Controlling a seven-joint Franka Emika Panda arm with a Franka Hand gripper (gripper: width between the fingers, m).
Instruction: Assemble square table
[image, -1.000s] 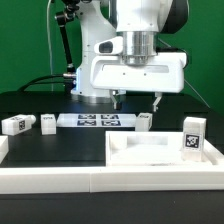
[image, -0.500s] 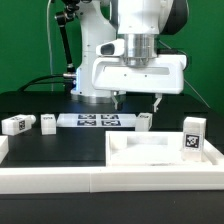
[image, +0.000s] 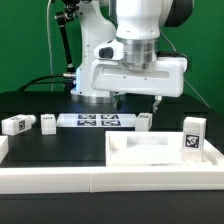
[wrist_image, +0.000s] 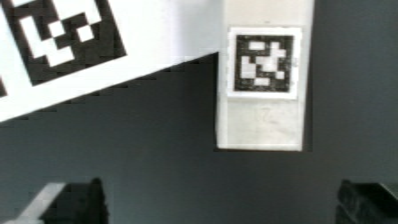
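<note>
The square table's white slab (image: 160, 157) lies at the exterior view's right, with a tagged leg (image: 192, 136) standing upright at its right end. Three more white legs rest on the black table: two at the left (image: 17, 124) (image: 48, 122) and one (image: 144, 121) just right of the marker board (image: 95, 121). My gripper (image: 137, 102) hangs open and empty above that third leg. The wrist view shows this tagged leg (wrist_image: 263, 85) lying beside a corner of the marker board (wrist_image: 71, 40), ahead of my open gripper (wrist_image: 217, 205), whose dark fingertips (wrist_image: 63, 205) stand far apart.
A long white rail (image: 100, 180) runs across the front of the table. The robot's white base (image: 95, 60) and cables stand behind the marker board, against a green backdrop.
The hand has barely shifted. The jaws stay wide open and no part has moved.
</note>
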